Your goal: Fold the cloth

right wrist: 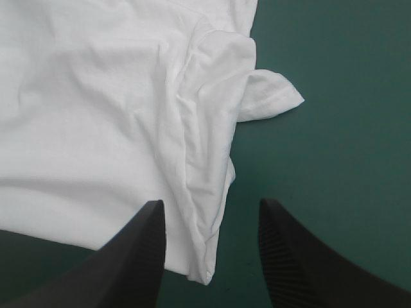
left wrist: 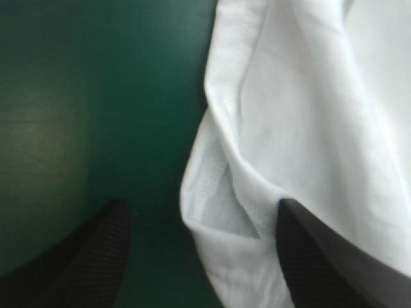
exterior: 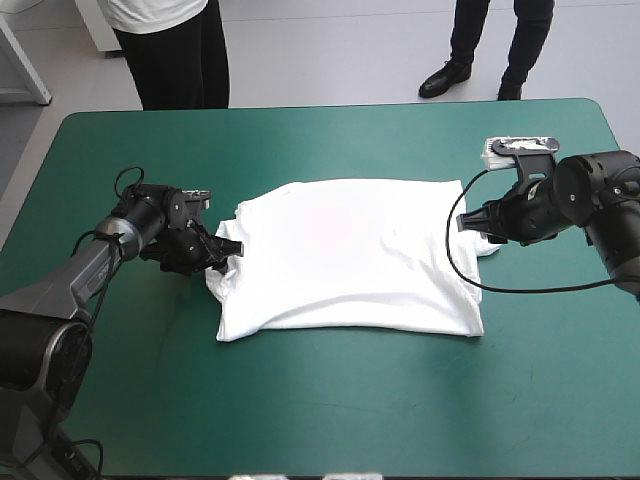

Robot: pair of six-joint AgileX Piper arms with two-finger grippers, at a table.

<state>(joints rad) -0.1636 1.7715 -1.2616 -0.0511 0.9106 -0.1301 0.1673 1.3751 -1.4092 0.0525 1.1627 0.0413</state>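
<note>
White T-shirt (exterior: 350,255): it lies in the middle of the table, spread out mostly flat and wide from left to right.
Teal-green cover (exterior: 330,400): it shows on every side of the T-shirt, so no part of the cloth hangs off the table.
Left edge of the T-shirt: it is bunched and wrinkled, and the hem is a little rolled up.
Right edge of the T-shirt: a thick crease runs along it, and a small sleeve (right wrist: 273,99) pokes out onto the cover.
Left gripper (left wrist: 202,204): it sits low at the left edge with its black fingers wide apart. It holds nothing. One finger is over the cover and the other is over the cloth, with the hem between them.
Right gripper (right wrist: 210,203): it hovers well above the right edge, also spread wide and holding nothing. The creased edge lies between its two fingers.
Done so far: the T-shirt looks laid out and ready. I see no neat fold and no small bundle yet.
Left to do: I think almost all of the folding. Each gripper needs to pinch its edge first, then lift it and lay it over.
Step right now: it looks like both grippers are lined up to grab, one on each side.
</note>
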